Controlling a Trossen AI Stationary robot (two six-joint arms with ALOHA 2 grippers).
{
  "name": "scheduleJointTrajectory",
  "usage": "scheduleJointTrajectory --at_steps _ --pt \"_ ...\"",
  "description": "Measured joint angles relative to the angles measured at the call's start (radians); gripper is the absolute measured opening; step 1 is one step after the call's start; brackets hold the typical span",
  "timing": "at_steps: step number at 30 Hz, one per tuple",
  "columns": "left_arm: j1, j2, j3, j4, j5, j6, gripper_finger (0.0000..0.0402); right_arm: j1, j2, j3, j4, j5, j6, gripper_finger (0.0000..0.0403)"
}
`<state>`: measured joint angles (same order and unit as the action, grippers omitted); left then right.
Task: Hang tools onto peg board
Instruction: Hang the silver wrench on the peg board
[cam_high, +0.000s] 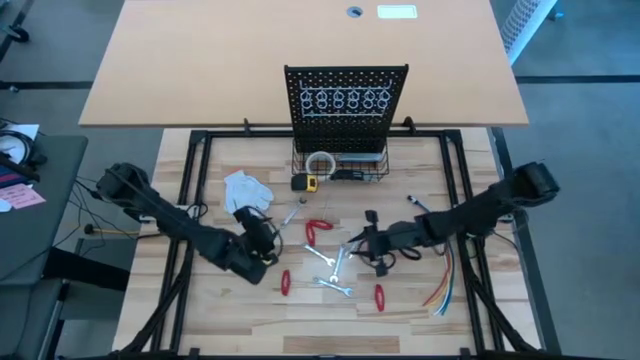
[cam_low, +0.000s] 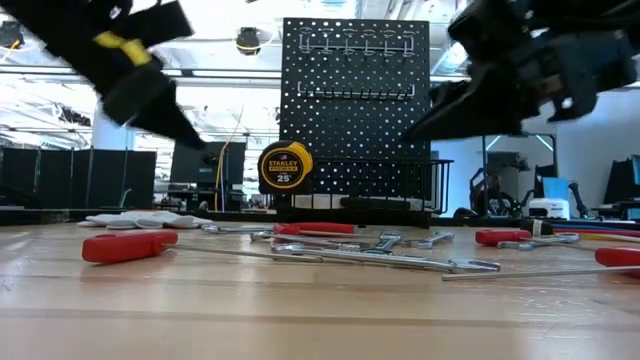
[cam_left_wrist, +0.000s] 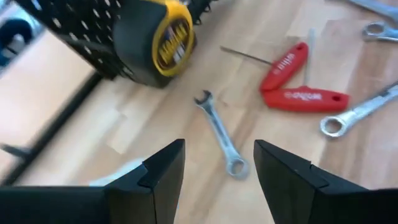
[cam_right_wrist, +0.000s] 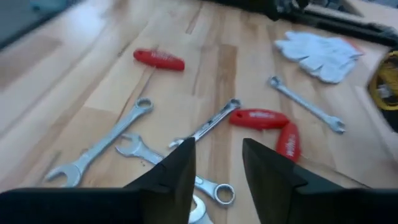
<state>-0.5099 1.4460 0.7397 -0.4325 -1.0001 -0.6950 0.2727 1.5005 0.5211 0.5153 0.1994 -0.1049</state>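
Observation:
The black peg board (cam_high: 345, 100) stands upright at the table's far side, with pale ring hooks and a wire basket (cam_high: 340, 168) at its base. Silver wrenches (cam_high: 330, 262) and red-handled tools (cam_high: 318, 230) lie flat on the wooden table. My left gripper (cam_high: 268, 230) is open and empty above the table. A small silver wrench (cam_left_wrist: 221, 134) lies just beyond its fingertips (cam_left_wrist: 219, 152). My right gripper (cam_high: 358, 243) is open and empty, hovering over the cluster of wrenches (cam_right_wrist: 106, 146), with one wrench (cam_right_wrist: 208, 127) just ahead of its fingertips (cam_right_wrist: 219, 149).
A yellow tape measure (cam_high: 310, 182) stands in front of the basket. A white glove (cam_high: 245, 188) lies left of it. Coloured wires (cam_high: 445, 285) lie at the right. Single red handles lie near the front at the left (cam_high: 285, 282) and the right (cam_high: 379, 297).

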Motion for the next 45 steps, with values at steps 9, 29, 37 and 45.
scheduleJointTrajectory --at_steps 9,29,37,45 --pt "0.038 0.000 -0.265 0.512 0.037 -0.032 0.0189 0.029 0.077 0.180 -0.308 0.019 -0.061 0.0197" --pt "0.191 0.169 -0.278 0.727 0.246 0.268 0.0189 0.033 -0.002 0.211 -0.465 0.040 -0.026 0.0175" --pt "0.223 0.244 -0.275 0.806 0.238 0.237 0.0185 0.033 -0.002 0.210 -0.463 0.040 -0.024 0.0175" --pt "0.223 0.246 -0.275 0.791 0.271 0.234 0.0107 0.033 -0.002 0.210 -0.463 0.040 -0.024 0.0175"
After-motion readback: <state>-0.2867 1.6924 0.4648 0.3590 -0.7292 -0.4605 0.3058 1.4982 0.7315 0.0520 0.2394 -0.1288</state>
